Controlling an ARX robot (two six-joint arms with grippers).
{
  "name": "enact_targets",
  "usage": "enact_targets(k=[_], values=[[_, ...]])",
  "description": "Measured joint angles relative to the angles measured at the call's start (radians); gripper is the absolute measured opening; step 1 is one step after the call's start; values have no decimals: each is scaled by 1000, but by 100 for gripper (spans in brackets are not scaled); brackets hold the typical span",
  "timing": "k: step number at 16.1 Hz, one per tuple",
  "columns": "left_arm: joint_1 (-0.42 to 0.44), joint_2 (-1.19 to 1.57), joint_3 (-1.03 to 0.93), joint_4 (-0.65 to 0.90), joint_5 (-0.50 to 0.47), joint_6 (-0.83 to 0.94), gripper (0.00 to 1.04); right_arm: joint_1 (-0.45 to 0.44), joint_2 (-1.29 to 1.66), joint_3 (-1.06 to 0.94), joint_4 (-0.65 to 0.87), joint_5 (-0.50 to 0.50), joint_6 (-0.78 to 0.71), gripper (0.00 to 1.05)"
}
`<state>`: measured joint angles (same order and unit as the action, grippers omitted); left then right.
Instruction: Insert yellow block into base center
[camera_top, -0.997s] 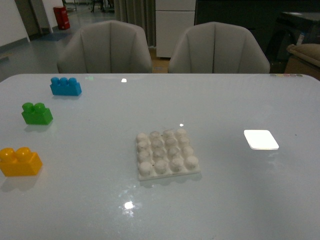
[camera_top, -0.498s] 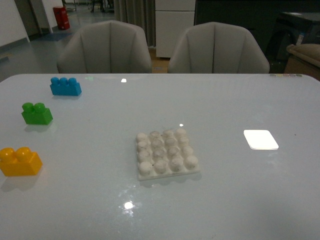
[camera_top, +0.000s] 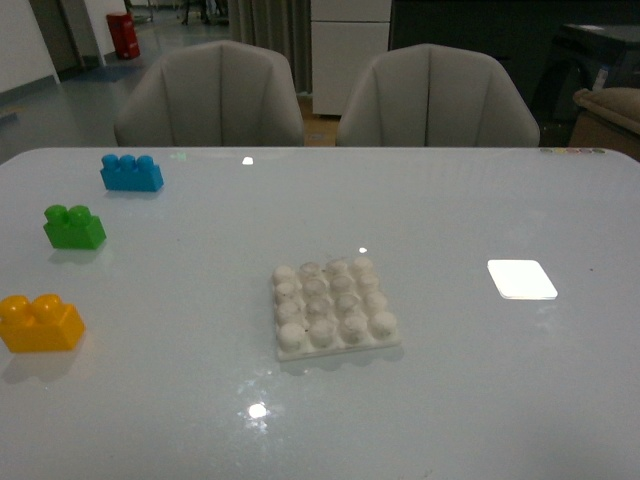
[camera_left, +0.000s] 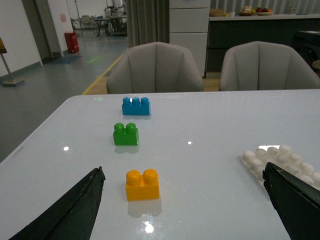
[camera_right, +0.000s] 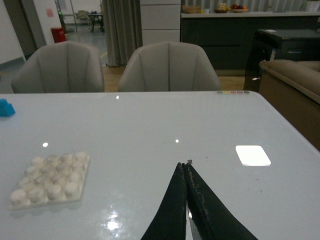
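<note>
The yellow block (camera_top: 40, 322) stands upright on the white table near its left edge, two studs up. In the left wrist view the yellow block (camera_left: 142, 184) lies ahead of my left gripper (camera_left: 183, 176), which is open wide with nothing between its black fingers (camera_left: 85, 200). The off-white studded base (camera_top: 333, 307) lies flat in the table's middle, and part of the base (camera_left: 280, 159) shows by the left gripper's other finger. The base (camera_right: 50, 179) also shows in the right wrist view, off to one side of my right gripper (camera_right: 184, 164), which is shut and empty above the table. Neither arm shows in the front view.
A green two-stud brick (camera_top: 73, 227) and a blue three-stud brick (camera_top: 131, 172) stand behind the yellow block along the left side. A flat white rectangle (camera_top: 521, 279) lies on the right. Two grey chairs (camera_top: 210, 95) stand behind the table's far edge.
</note>
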<state>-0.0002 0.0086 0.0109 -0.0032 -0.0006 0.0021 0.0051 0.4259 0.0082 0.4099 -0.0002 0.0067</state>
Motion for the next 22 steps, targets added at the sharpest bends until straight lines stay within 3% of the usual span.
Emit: enact_targets(k=[11,13,15,20,22], values=[[0,0,0,0,0,0,98,0,-121,0,-105,0,0,2],[0,0,0,0,0,0,98,0,-222,0,-205,0,0,2],[0,0,0,1,0,0,98,0,-422,5,-407,0,-1,2],[0,0,0,0,0,0,98,0,-422,1,-413,0,-1,2],[0,0,0,0,0,0,98,0,-422,1,-413,0,-1,20]])
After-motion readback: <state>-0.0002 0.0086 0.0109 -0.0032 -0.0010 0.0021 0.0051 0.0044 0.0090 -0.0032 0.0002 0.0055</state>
